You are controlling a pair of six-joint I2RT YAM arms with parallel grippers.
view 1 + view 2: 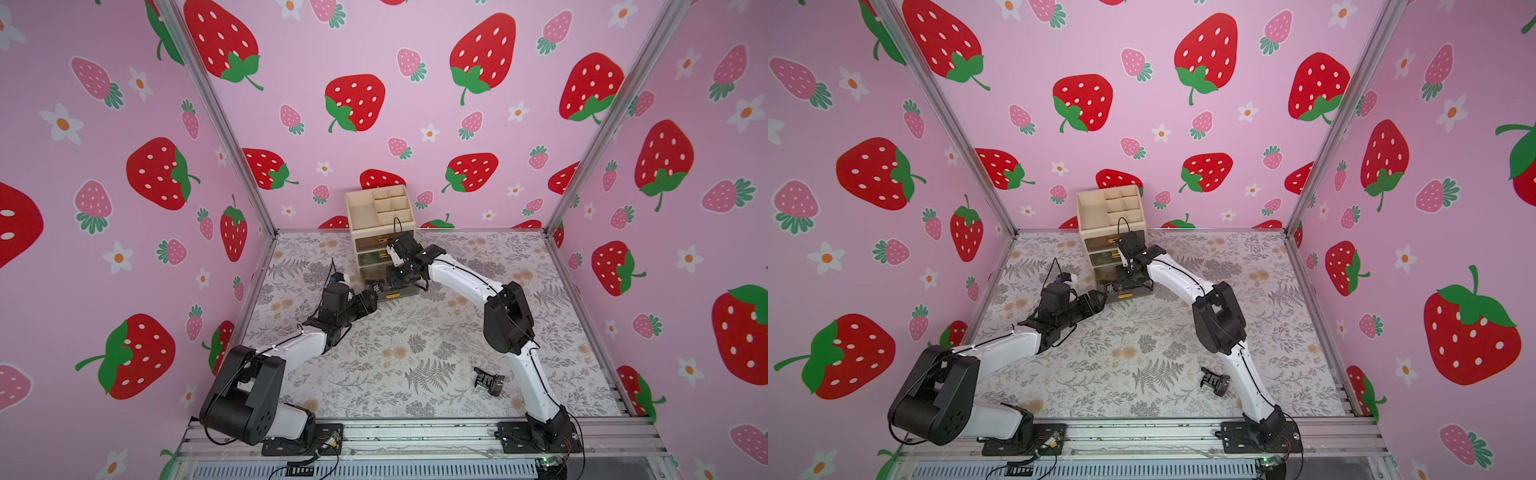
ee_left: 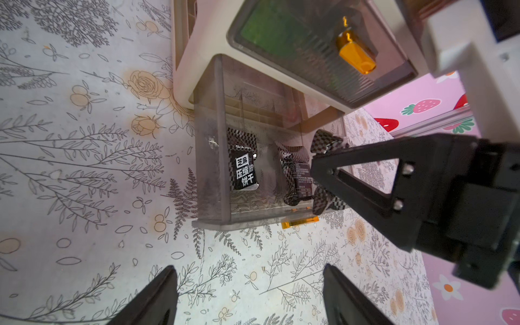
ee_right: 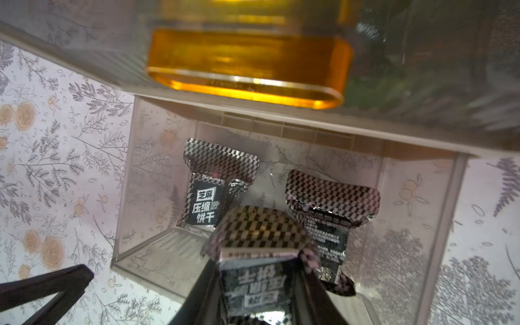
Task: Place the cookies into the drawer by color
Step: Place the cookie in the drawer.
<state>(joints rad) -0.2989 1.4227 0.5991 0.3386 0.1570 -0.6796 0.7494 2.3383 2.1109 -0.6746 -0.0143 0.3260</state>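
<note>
The right hand (image 3: 256,275) clamps a black cookie (image 3: 253,230) over the bottom drawer (image 3: 146,247), matching the two cookies (image 3: 208,197) inside. The left hand (image 2: 249,278) hovers nearby, fingers apart, empty.

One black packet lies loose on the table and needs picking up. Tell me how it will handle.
The black packet is small beside the arm, so probably light. Its shiny wrap looks slippery, and the flared ends should crumple; a grip across the middle seems safer. It is flattish, not round, so a push would likely slide it, not roll it.
</note>
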